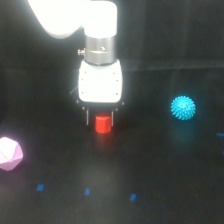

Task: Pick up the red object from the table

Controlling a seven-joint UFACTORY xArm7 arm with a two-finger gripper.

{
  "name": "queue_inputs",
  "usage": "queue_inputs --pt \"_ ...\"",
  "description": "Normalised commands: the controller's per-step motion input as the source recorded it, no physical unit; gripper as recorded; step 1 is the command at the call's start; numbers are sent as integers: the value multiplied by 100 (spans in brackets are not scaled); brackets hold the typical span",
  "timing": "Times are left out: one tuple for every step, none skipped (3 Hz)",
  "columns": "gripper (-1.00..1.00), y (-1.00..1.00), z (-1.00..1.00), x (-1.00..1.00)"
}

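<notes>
Just pincer [101, 120] astride red object [103, 125]

The table [165, 170] is flat, matte and black. A small red object [103, 124] sits near its middle. Well off toward the exterior view's right rests a teal spiky ball [183, 107]. A pink polyhedron [9, 153] lies at the left edge. Small blue tape marks [87, 191] dot the near surface.

Surroundings: uniformly dark, no walls discernible. Black matte tabletop [165, 165]; small blue tape marks [87, 191] near front edge.
</notes>
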Motion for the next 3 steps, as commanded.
queue_inputs --pt "-93 -24 39 -2" --pt "-95 -7 100 29" --pt "-100 67 84 49"
